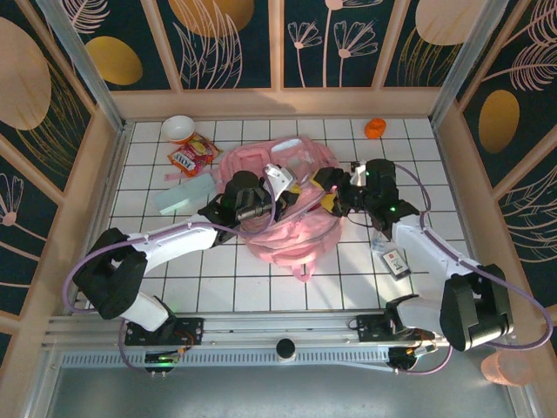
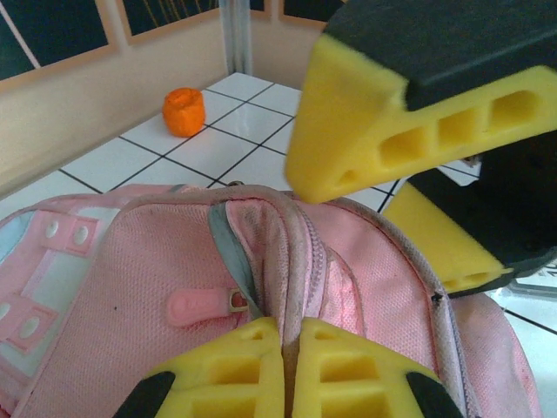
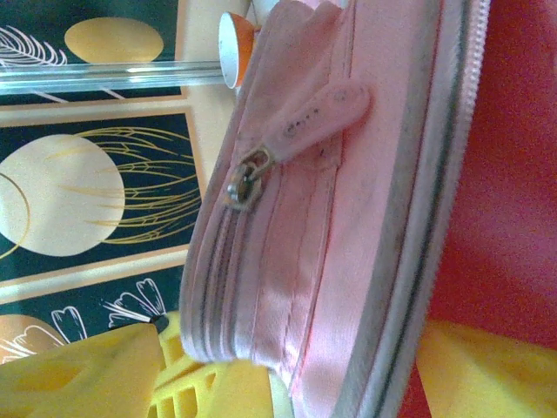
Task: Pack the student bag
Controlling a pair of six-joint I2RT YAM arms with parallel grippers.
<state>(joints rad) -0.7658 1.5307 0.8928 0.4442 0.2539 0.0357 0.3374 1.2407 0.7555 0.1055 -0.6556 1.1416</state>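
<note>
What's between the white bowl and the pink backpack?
Top view: a red snack packet on the tiles, close to the bowl, short of the backpack.

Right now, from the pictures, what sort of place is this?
Probably a walled robot test cell: white gridded tabletop, dark leaf-patterned wall panels, left arm and right arm bolted to a metal rail, large soft pink fabric backpack between them.

Bright, even overhead light — faint soft shadows on the desk (image 1: 218, 283). Right wrist view: student bag (image 3: 348, 218) soft-focused, glare on metal rail (image 3: 104, 77).
</note>
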